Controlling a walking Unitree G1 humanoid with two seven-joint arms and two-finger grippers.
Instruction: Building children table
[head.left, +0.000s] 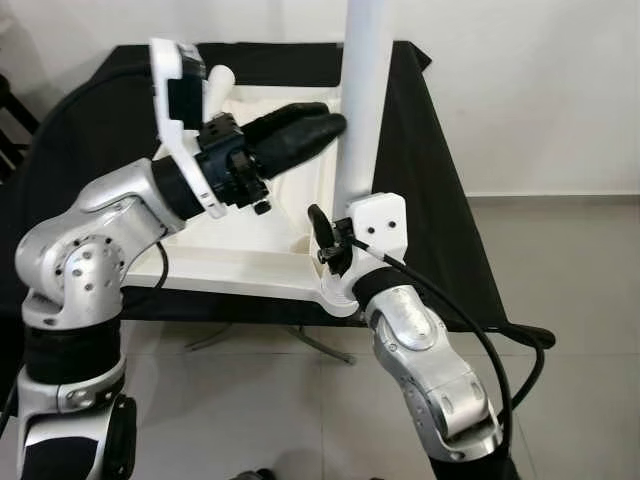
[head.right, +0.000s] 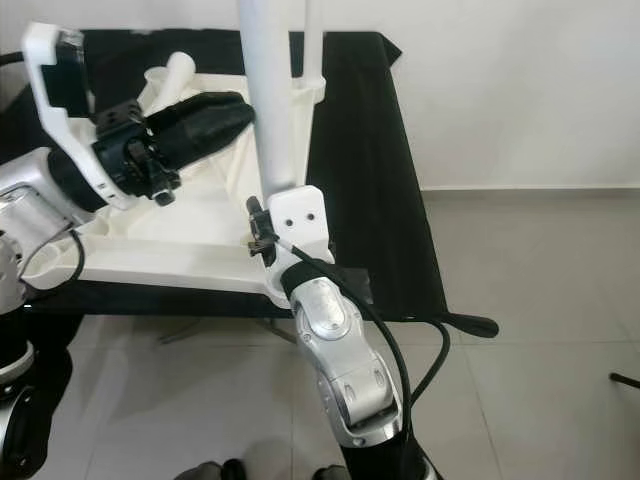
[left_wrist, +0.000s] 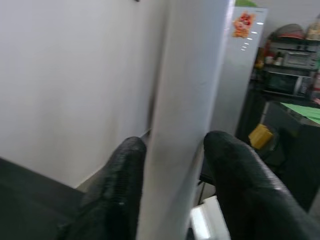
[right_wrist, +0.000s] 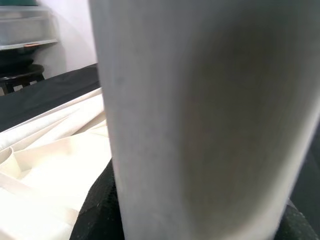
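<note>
leg (head.left: 362, 100) — upright, long axis vertical

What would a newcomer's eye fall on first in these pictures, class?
First, the tall white leg standing upright at the near right corner of the upturned white tabletop, which lies on a black-draped table. Next, both grippers: the left gripper reaches in from the left with its open fingers pointing at the leg, and the right gripper sits lower, by its base.
</note>
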